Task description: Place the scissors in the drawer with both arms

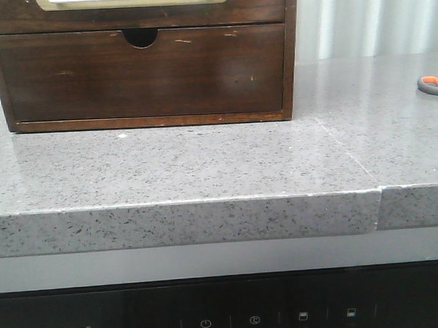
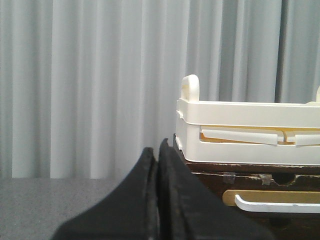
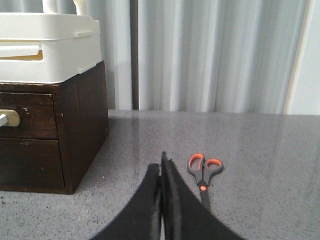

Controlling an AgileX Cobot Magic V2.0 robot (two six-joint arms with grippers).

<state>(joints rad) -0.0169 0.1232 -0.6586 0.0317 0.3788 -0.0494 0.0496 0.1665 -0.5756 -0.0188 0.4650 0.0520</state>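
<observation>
On grey speckled bench [image 1: 205, 172]: dark wooden cabinet [image 1: 142, 73] set at the back left, scissors [image 3: 202, 175] lying flat well apart to its right, near the right edge of the front view, nothing between. Scissors: dark grey looped handle with orange inlay, blades closed, handle toward the curtain [image 3: 210, 55], tips toward the right wrist camera; unheld, touching nothing but the bench, seemingly staged clear of the cabinet for an unobstructed pick by the right arm. Left gripper [image 2: 159, 150]: fingers pressed together, holding nothing, level with the cabinet top and beside it, aimed past it at the curtain. Right gripper [image 3: 162, 162]: fingers likewise pressed together and empty, held back well short of the scissors, apart from them. Drawer [image 3: 27, 117]: upper one, front with cream-framed white panel, fully pushed in and flush; contents hidden. Lower drawer [image 1: 139, 73], plain front with half-round finger notch: also pushed in, contents hidden, not the target. White plastic crate [image 2: 245, 130] with upright loop handles resting on top of cabinet; interior not visible from any view. Judged state of task: nothing begun, drawer to be pulled out by one arm, probably the left given its station by the cabinet, scissors to be lifted by the right. Judged hazard: thin flat scissors on hard bench, hard to get fingers under.
</observation>
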